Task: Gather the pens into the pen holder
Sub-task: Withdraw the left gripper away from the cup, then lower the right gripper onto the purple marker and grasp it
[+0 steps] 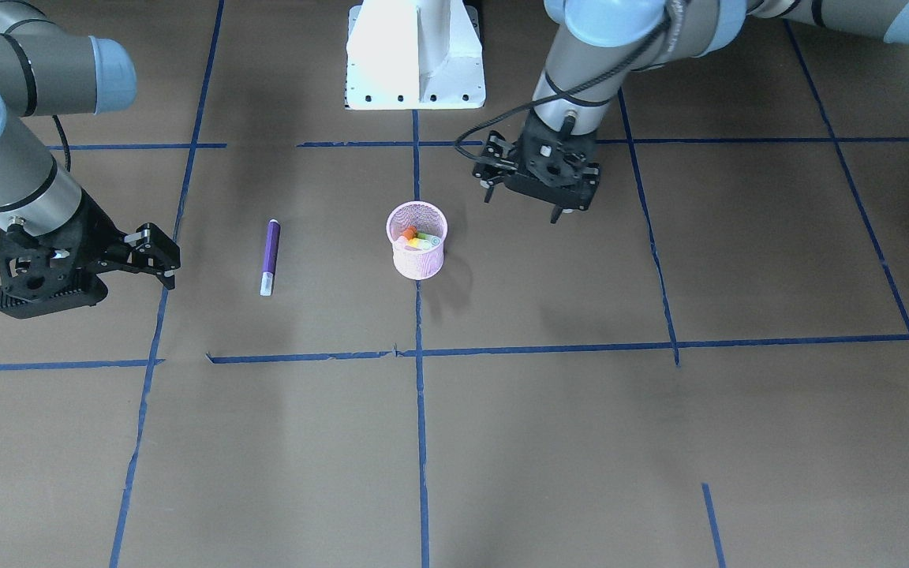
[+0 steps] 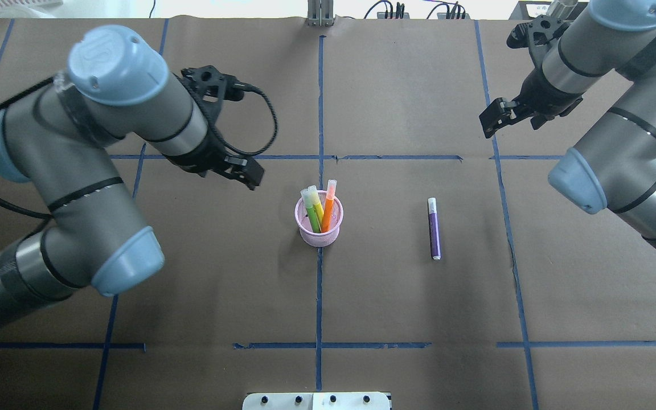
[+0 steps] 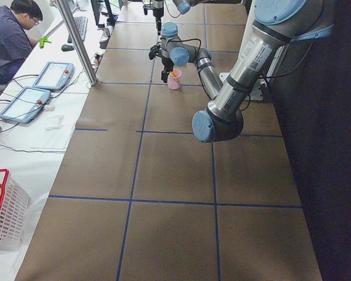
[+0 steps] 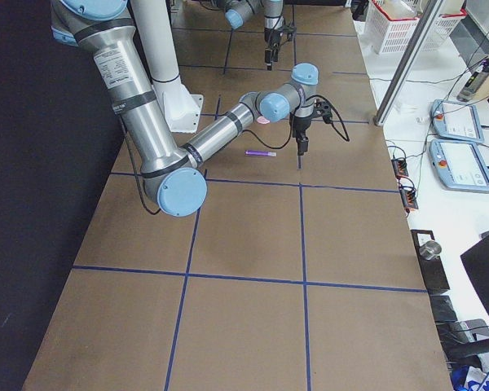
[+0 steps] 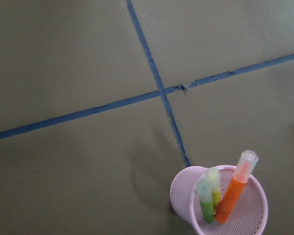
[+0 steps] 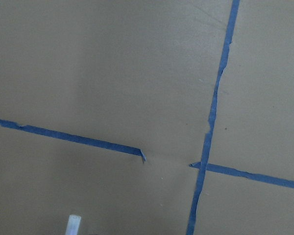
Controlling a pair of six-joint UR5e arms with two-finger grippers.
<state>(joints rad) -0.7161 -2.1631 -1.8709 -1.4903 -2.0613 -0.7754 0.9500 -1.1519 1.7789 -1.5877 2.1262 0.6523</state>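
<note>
The pink mesh pen holder [image 2: 319, 238] [image 1: 420, 266] stands at the table's middle with an orange pen [image 2: 328, 206], a green pen [image 2: 310, 212] and a yellow pen [image 2: 317, 206] upright in it. The left wrist view shows the holder [image 5: 183, 189] at its lower right. A purple pen [image 2: 434, 228] [image 1: 271, 254] lies flat on the table, right of the holder in the overhead view. My left gripper [image 1: 522, 205] [image 2: 250, 173] hovers open and empty beside the holder. My right gripper [image 1: 167, 257] [image 2: 490, 122] is open and empty, apart from the purple pen.
Blue tape lines [image 2: 319, 296] grid the brown table. The white robot base [image 1: 415, 55] sits at the robot's edge. A seated person [image 3: 11, 35] and tablets are at a side bench, with a red-rimmed basket [image 3: 3, 216] near it.
</note>
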